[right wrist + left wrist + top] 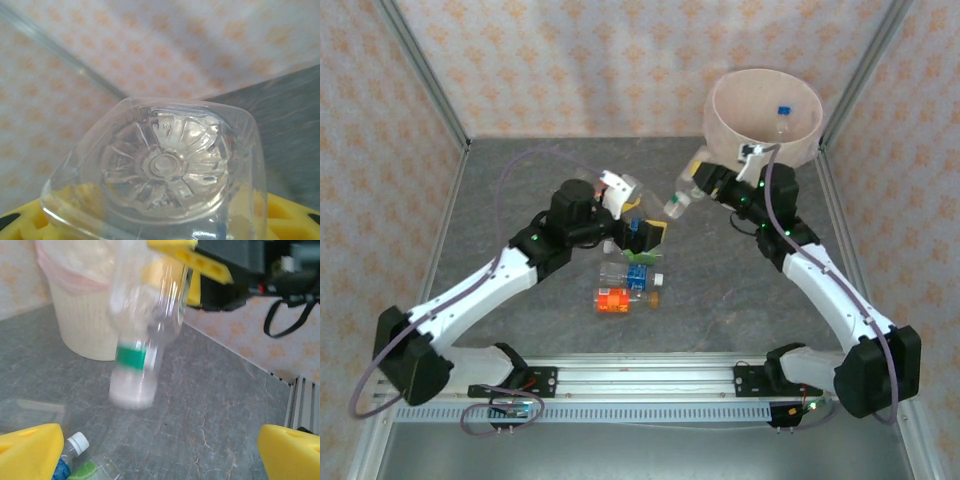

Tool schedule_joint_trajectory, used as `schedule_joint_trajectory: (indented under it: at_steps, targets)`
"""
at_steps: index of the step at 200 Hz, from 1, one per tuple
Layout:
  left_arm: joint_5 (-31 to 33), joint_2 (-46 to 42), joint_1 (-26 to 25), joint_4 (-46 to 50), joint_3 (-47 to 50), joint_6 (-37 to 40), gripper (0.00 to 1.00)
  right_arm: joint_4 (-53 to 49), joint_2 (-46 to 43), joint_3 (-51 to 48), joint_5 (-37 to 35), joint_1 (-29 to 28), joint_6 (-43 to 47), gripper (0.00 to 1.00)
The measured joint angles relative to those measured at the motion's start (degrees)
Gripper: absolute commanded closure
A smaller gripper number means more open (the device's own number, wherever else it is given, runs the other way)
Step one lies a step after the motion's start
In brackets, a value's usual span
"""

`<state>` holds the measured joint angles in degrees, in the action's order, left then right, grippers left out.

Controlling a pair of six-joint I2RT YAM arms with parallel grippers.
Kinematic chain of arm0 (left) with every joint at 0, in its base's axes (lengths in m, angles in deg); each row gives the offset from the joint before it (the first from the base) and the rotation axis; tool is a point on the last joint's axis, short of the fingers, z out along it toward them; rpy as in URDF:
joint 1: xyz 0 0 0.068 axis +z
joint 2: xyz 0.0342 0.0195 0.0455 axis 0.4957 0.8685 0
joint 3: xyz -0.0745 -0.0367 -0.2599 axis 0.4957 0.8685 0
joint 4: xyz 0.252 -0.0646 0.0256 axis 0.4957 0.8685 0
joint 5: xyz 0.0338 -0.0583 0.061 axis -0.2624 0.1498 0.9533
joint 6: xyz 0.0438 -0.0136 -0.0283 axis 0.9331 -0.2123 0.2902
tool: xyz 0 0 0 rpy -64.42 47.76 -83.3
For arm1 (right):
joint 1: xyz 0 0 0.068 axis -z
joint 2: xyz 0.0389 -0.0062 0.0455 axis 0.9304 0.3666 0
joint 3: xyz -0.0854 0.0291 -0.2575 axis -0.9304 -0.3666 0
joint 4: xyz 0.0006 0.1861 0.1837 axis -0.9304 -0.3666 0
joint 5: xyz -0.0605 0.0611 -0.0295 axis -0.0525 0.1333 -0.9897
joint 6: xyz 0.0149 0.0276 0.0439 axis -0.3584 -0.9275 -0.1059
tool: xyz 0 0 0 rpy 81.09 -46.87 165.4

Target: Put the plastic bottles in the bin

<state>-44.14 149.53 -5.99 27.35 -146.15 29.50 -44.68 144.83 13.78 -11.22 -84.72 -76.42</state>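
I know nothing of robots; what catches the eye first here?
The right gripper holds a clear plastic bottle with a green band aloft, near the round cream bin with a pink liner at the far right. The open left gripper hovers over bottles mid-table, one orange-labelled.

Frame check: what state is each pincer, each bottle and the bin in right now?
Right pincer: shut on the green-banded bottle.
Green-banded bottle: held off the table, cap down.
Left pincer: open, empty.
Bin: upright, bag-lined, one blue-capped bottle inside.
Orange-label bottle: lying on the table.
Blue-label bottle: lying on the table beside it.
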Motion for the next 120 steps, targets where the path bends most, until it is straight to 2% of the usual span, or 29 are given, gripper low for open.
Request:
schedule_joint_trajectory:
  at_steps: [32,85,120]
  targets:
    - [10.6,-8.8,0.1,-1.4,5.7,-4.4,0.00,-5.5,2.1,10.6,-8.0,4.3,4.8,0.56]
    - [36.6,-12.9,0.2,3.8,11.8,-14.1,0.00,-7.4,11.7,30.6,-21.2,8.7,14.2,0.54]
    - [45.4,-13.2,0.5,8.6,14.2,-18.7,0.00,-8.7,20.0,38.4,-30.8,10.4,19.9,0.51]
